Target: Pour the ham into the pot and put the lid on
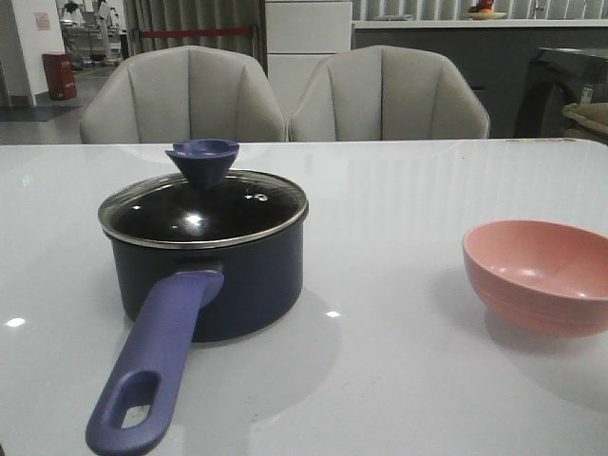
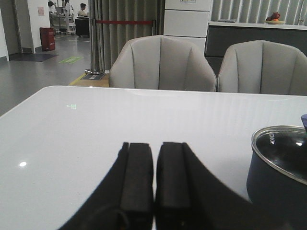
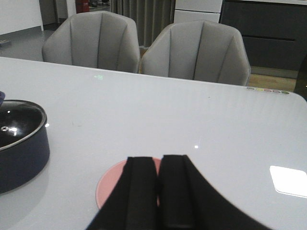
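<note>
Lid [image 1: 202, 209] sits on one pot [image 1: 214, 275], one pink bowl [image 1: 538, 275] apart — left pincer [image 2: 154, 184] and right pincer [image 3: 159, 189] pressed together.

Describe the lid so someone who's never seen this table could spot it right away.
Start at the white table in front of the two grey chairs. On its left side stands the dark navy pot with the long blue-purple handle pointing toward the camera; the lid sits on it. It is the only clear glass disc with a steel rim and funnel-shaped blue-purple knob, unlike the open pink bowl at right.
</note>
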Tool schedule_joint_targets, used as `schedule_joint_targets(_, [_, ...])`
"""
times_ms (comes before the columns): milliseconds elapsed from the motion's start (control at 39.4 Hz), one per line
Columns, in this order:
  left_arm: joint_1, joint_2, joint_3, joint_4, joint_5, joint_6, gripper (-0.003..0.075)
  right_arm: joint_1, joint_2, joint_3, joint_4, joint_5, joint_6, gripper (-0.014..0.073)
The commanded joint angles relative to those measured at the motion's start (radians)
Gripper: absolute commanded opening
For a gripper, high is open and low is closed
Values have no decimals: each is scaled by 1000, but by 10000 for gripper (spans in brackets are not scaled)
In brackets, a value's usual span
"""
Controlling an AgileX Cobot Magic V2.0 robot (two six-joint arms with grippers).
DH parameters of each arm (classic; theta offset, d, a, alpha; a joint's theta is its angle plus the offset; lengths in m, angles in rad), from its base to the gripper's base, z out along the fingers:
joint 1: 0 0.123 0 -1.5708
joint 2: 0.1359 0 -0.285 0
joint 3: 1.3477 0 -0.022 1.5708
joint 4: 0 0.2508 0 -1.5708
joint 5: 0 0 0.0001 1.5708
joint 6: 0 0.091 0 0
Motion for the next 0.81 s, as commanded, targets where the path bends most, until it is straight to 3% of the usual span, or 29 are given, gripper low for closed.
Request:
schedule_joint_targets(0, [3, -22, 31, 1, -74, -7, 113, -25, -21, 20, -81, -137, 81, 151])
schedule_joint_targets(355, [3, -22, 31, 1, -74, -7, 113, -71, -221, 214, -154, -188, 182, 151])
schedule_joint_targets(786, [3, -20, 31, 1, -74, -7, 113, -71, -223, 211, -162, -154, 181, 151])
